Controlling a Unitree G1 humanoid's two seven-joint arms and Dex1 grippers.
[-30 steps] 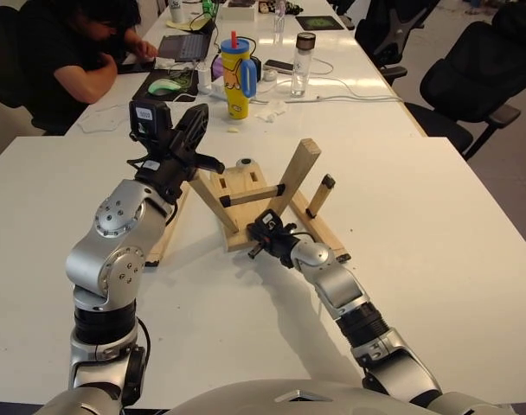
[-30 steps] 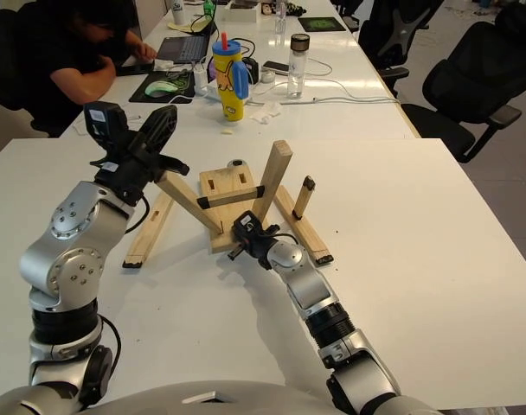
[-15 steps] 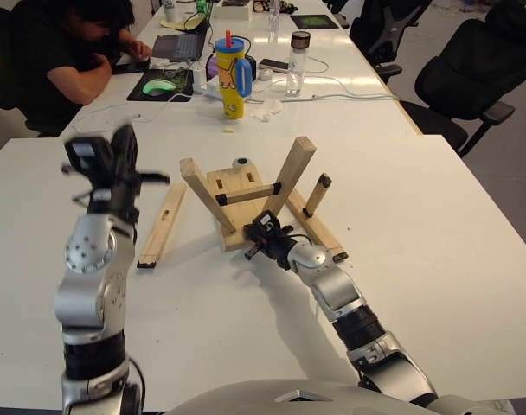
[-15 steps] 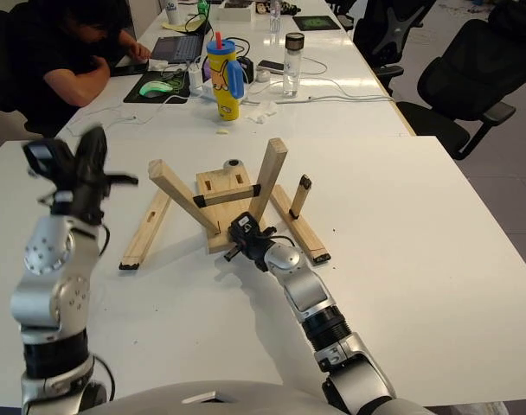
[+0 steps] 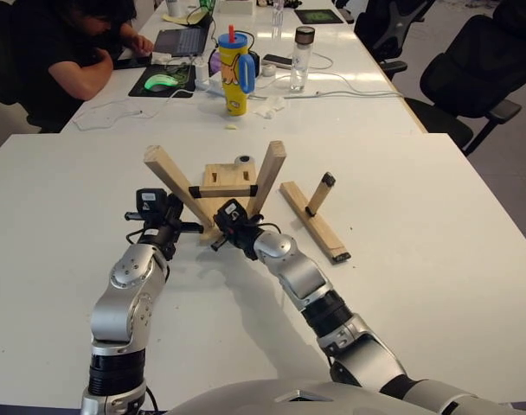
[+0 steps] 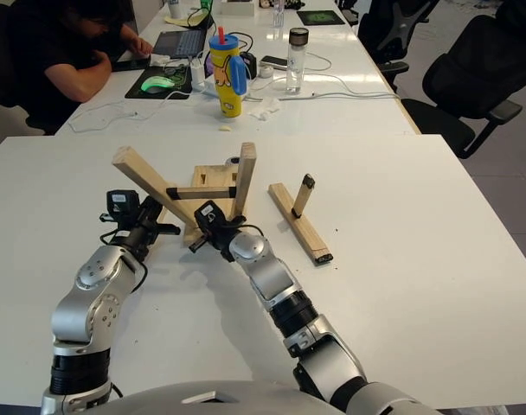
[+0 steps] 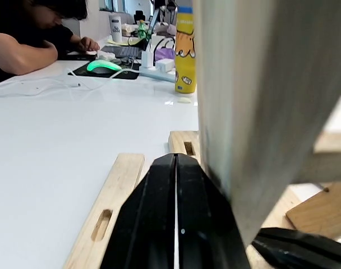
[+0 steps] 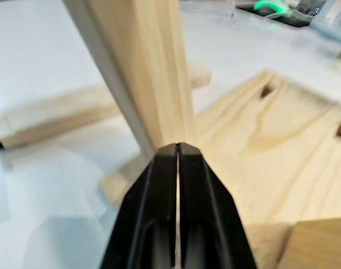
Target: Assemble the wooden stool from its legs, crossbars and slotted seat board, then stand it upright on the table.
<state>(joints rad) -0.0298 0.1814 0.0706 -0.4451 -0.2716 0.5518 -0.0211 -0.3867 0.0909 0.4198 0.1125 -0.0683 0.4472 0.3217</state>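
- Left tool (image 7: 176, 159): fingers pressed together, nothing between them. It sits left of centre in the head view, well above the surface (image 5: 436, 225), tips just beside the middle of the left leg (image 5: 169, 177).
- Right tool (image 8: 177, 147): fingers likewise closed on nothing. It is at centre frame, aimed at the same leg's foot, close to the left tool.
- Seat (image 5: 227, 179) lies flat just above centre, slots up.
- Two legs, left and right (image 5: 270, 171), joined by a crossbar (image 5: 224, 191), rise from the seat's near edge in a V, both tilted.
- Cannot tell whether the leg ends are seated in the slots.
- Second leg (image 5: 313, 221) lies flat right of centre with a short bar (image 5: 321, 192) standing in it, apart from the seat.
- One more slotted piece (image 7: 106, 216) lies flat by the left tool.
- Step in hand, as I judge it: steadying the first leg frame on the seat. Task is well short of half done.
- Next move calls for opening a tool, taking one leg near its foot, and pressing it square into its slot. Risk: the tilted frame may tip.
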